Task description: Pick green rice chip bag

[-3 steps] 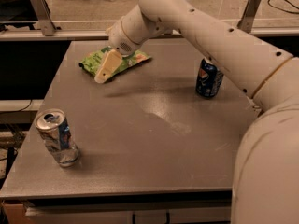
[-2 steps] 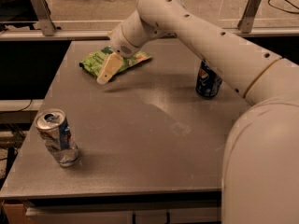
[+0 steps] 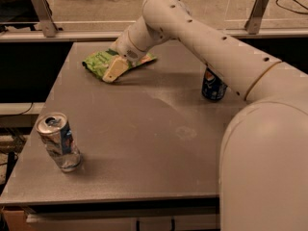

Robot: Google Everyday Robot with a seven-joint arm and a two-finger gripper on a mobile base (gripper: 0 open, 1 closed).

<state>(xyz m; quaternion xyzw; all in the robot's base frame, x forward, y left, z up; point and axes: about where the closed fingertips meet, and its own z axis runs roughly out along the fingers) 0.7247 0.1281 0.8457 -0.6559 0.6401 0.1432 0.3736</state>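
Observation:
The green rice chip bag (image 3: 97, 61) lies flat at the far left of the grey table (image 3: 144, 143), light green with a darker print. My gripper (image 3: 113, 71) reaches down from the white arm and sits on the bag's right half, at its near edge, covering part of it. The bag rests on the table surface.
A dark blue can (image 3: 213, 86) stands upright at the right, partly behind my arm. A dented silver and blue can (image 3: 58, 141) stands at the near left. The arm's large white link (image 3: 264, 167) fills the lower right. A railing with posts (image 3: 42, 13) runs behind the table.
The gripper has moved lower onto the bag. The arm's upper links have shifted a little to the left and closer to the camera. The bag and cans have not moved.

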